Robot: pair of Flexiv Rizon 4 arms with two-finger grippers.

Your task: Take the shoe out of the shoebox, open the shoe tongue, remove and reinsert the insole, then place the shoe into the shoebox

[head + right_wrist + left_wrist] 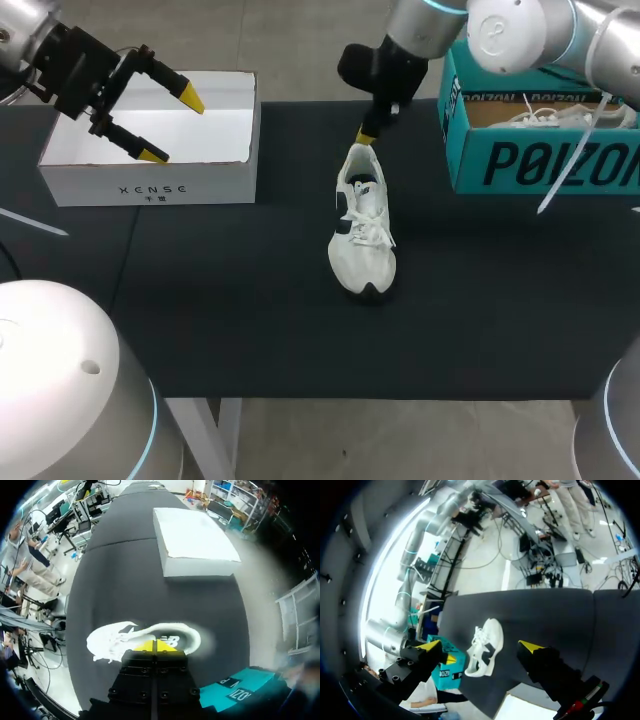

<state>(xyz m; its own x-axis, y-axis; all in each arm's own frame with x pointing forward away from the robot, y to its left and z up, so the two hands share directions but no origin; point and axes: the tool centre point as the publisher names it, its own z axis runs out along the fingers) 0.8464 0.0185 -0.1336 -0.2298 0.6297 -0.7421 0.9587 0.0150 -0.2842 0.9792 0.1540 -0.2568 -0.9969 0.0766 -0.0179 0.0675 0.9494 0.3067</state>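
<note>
- The shoe (362, 225) is out of its box. It lies upright on its sole near the middle of the table (250, 320), toe toward the robot and heel away, so the laces and tongue face up and can be reached.
- The right pincer (367, 135) hangs at the heel collar with its yellow tips pressed together. Whether they pinch the rim or only touch it cannot be told. Bearing on the heel would likely steady the shoe while the tongue is worked.
- The left pincer (170, 125) hovers over the white box (150, 185) with its fingers spread wide, holding nothing. It is well apart from the shoe, which keeps it out of the right arm's way.
- The white box stands open at the table's left, probably the place for the shoe's return.
- A teal box (540, 160) at the right holds another laced shoe.
- The tongue looks unopened, so the insole steps appear to be ahead.
</note>
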